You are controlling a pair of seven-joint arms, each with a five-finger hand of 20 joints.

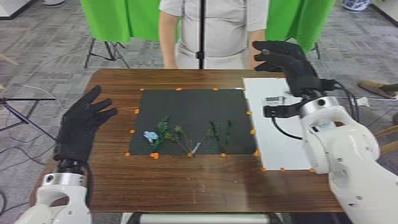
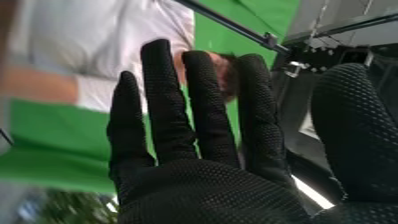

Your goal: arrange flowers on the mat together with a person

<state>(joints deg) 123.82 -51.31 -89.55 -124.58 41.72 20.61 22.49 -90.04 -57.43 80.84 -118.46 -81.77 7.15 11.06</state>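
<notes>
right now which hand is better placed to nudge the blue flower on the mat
Left, I'd say. The left hand is beside the mat, near the blue flower; the right hand is beyond the mat's far right corner.

Mat (image 1: pixel 188 107) blk — table (image 1: pixel 213 196) brn, curtain (image 1: pixel 105 20) bright grn.
</notes>
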